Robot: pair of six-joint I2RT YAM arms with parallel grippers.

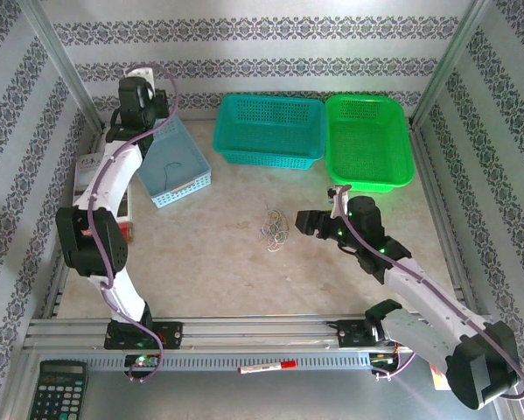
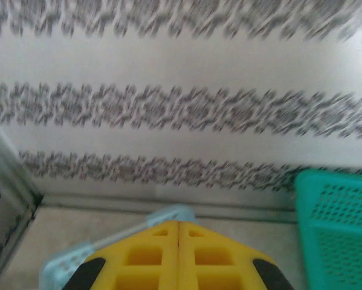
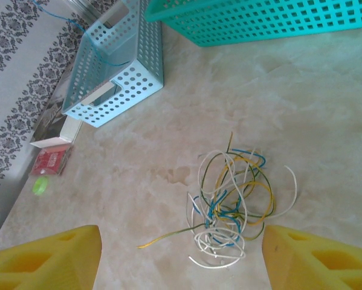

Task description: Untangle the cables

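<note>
One blue strand (image 1: 166, 167) hangs into the light-blue basket (image 1: 188, 188) at 10 o'clock of the cables (image 1: 275, 229), a knotted clump at table centre; most separation is judged outstanding. Right gripper (image 1: 312, 220), at their 3 o'clock, stands open-fingered and empty; left gripper (image 2: 178, 248) fingers are closed on the blue strand.

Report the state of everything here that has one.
cables, tangled in one clump on the table.
left gripper, shut.
right gripper, open, over the cables.
light blue basket, upright, blue strand inside.
teal basket, upright, empty.
green basket, upright, empty.
</note>
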